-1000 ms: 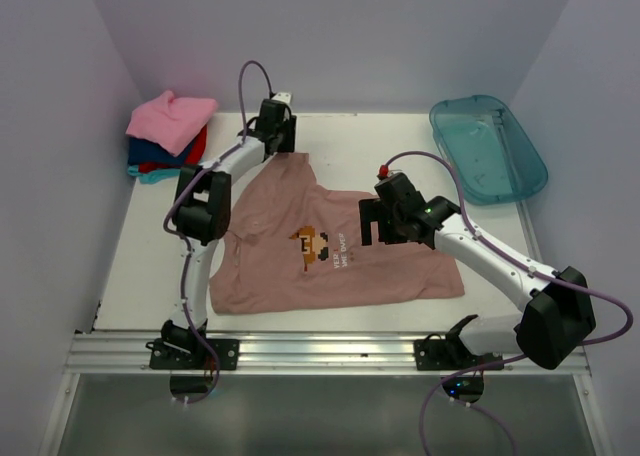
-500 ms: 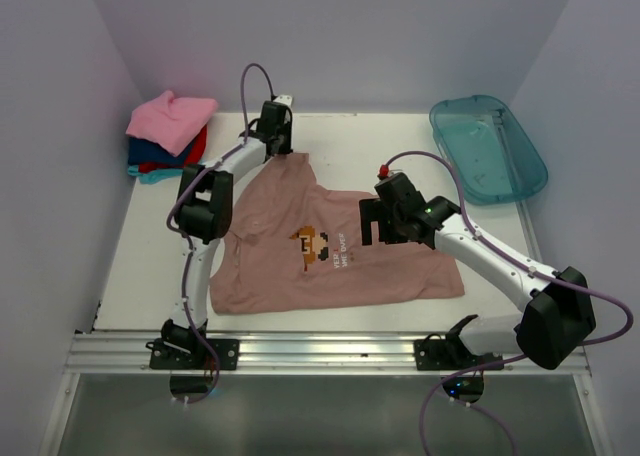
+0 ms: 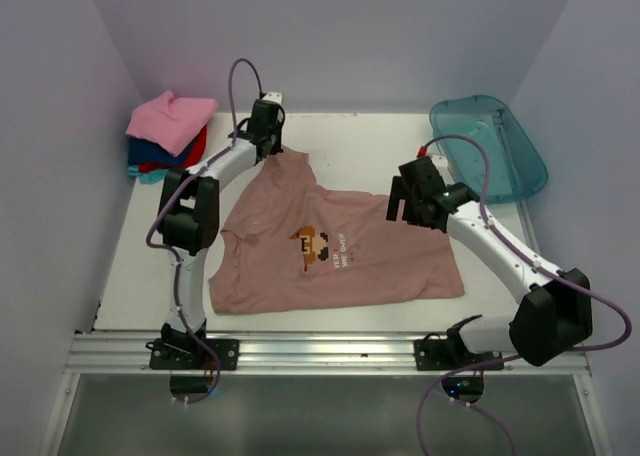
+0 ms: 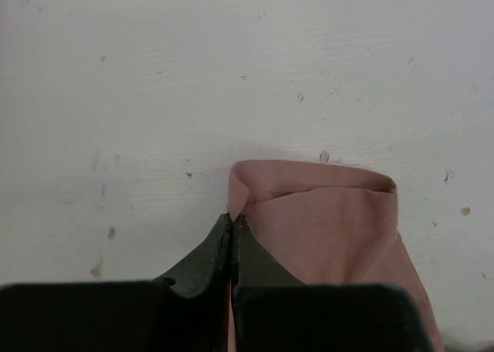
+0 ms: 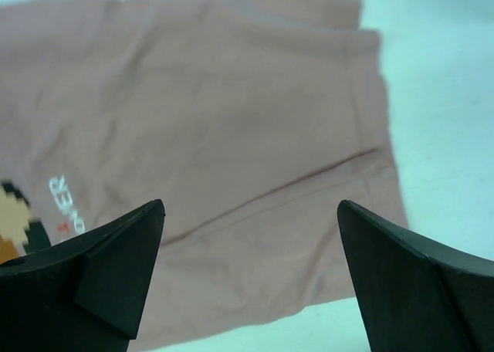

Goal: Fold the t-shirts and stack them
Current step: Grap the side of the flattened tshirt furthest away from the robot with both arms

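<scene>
The dusty pink-brown t-shirt [image 3: 330, 246] lies spread on the white table, its pixel print [image 3: 312, 243] facing up. My left gripper [image 3: 274, 152] is at the shirt's far tip. In the left wrist view the left gripper [image 4: 232, 217] is shut on a rolled edge of the t-shirt [image 4: 324, 213]. My right gripper [image 3: 408, 214] hovers open over the shirt's right side. In the right wrist view the right gripper [image 5: 251, 205] has only cloth [image 5: 231, 120] below its wide-apart fingers. A stack of folded t-shirts [image 3: 170, 126], bright pink on top, sits at the back left.
A translucent teal tub [image 3: 490, 151] lies at the back right corner. Purple-grey walls close in the table on three sides. A metal rail [image 3: 320, 351] with both arm bases runs along the near edge.
My left gripper has shut on the shirt's far edge. The right arm has swung right and back, from the shirt's middle to its right side, still open.
</scene>
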